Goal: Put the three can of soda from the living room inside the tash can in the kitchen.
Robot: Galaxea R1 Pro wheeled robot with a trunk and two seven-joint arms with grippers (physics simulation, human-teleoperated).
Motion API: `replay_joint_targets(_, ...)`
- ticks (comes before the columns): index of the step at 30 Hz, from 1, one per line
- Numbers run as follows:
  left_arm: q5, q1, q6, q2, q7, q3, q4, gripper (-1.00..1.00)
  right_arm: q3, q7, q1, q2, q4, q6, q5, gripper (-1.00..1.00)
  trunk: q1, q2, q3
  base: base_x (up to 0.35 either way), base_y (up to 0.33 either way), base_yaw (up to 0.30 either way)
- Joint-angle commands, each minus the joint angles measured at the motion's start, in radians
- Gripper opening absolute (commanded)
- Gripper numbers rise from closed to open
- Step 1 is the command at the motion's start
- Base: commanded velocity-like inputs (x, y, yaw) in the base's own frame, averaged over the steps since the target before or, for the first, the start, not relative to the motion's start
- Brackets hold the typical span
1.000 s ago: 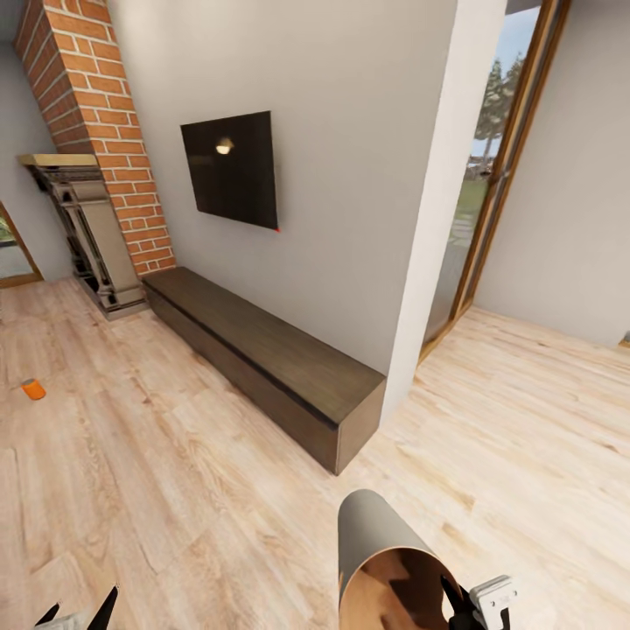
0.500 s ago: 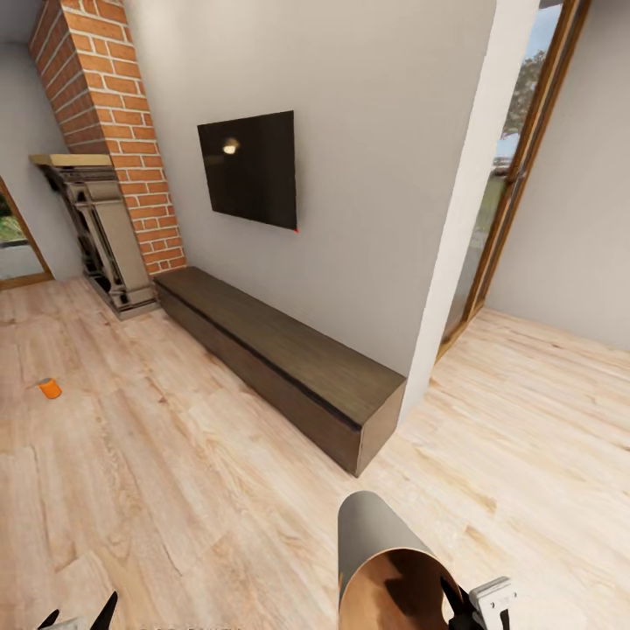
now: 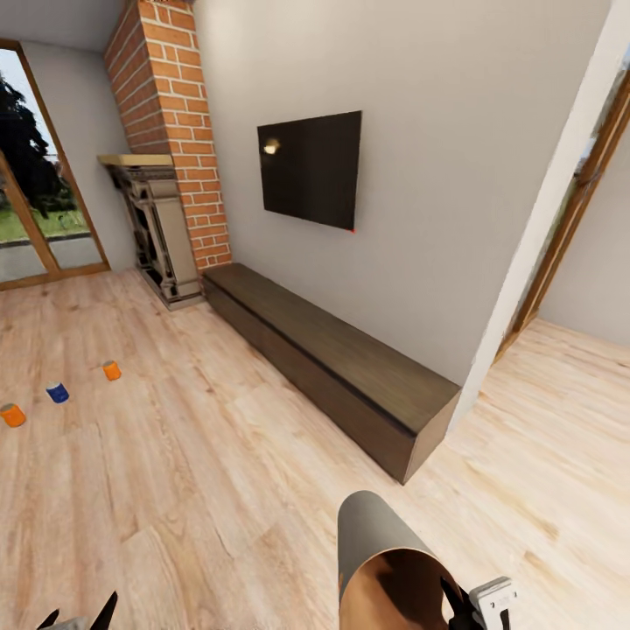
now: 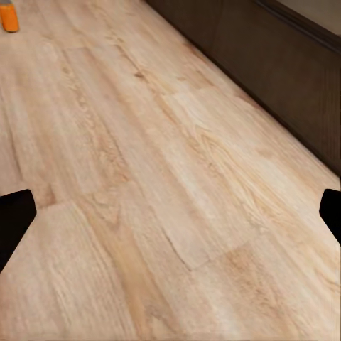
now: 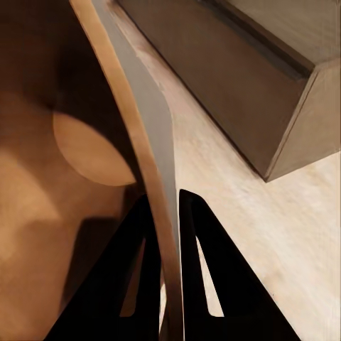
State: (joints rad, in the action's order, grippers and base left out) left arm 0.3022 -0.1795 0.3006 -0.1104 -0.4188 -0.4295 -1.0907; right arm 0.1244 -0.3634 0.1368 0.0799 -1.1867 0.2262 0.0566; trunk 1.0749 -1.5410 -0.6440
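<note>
The right gripper [image 5: 167, 241] pinches the rim of the tash can [image 3: 376, 560], one finger inside and one outside. The left gripper [image 3: 79, 612] is spread wide over the wood floor [image 3: 219, 490] and holds nothing. Three cans stand far to the left on the floor: one orange can of soda [image 3: 111, 370], a blue can [image 3: 57, 393] and another orange can [image 3: 12, 415]. A low dark bench [image 3: 332, 367] runs along the wall.

A long dark wooden bench [image 3: 341, 367] ran along the grey wall beneath a black television [image 3: 311, 168], beside the brick chimney [image 3: 171, 131].
</note>
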Motion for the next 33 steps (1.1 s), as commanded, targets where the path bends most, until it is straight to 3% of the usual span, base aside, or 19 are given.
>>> replay_joint_targets(1,0.000,0.000,0.000,0.000,0.000,0.000,0.000,1.00,0.000,-0.009,0.000,0.000,-0.001,-0.001,-0.009,-1.00,0.000,0.000,0.000,0.000,0.286,0.246)
replay_joint_targets(14,0.000,0.000,-0.001,0.000,0.004,0.000,0.000,1.00,-0.005,-0.009,0.000,0.000,-0.001,-0.002,-0.009,-1.00,0.000,0.000,0.000,0.036,0.247,0.247)
replay_joint_targets(33,0.000,0.000,-0.003,0.001,0.006,-0.001,0.002,1.00,-0.005,-0.009,0.000,0.000,-0.001,-0.002,-0.009,-1.00,0.000,0.000,0.000,0.271,0.186,0.227)
